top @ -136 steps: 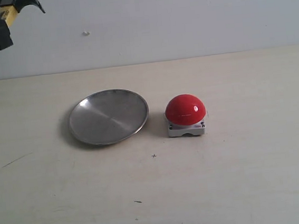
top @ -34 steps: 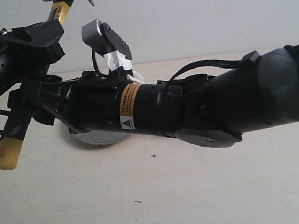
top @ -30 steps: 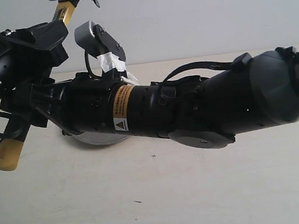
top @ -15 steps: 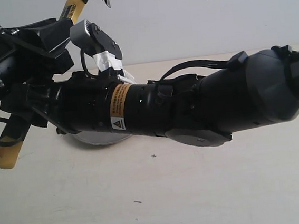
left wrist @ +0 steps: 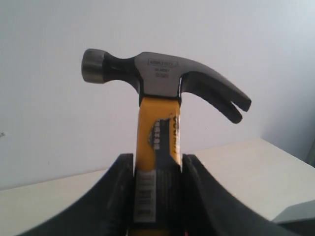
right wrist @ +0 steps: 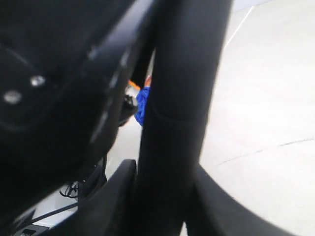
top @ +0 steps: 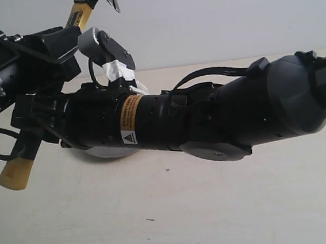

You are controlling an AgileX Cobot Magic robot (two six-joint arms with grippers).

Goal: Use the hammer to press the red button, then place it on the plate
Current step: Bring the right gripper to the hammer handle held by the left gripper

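The hammer hangs tilted at the upper left of the exterior view, dark head up and yellow butt down. My left gripper is shut on its yellow neck; in the left wrist view the head stands above the left gripper. My right gripper reaches across from the right and is shut on the black handle, lower down; the right gripper clamps it from both sides. Only a sliver of the plate shows under the right arm. The red button is hidden behind that arm.
The right arm spans the middle of the exterior view above the pale table. A plain grey wall stands behind. A small dark mark lies on the table in front of the arm.
The right arm came across, hid the button and took the handle. Over the last second the hammer has swung slightly: head to the right, butt a little right and down.
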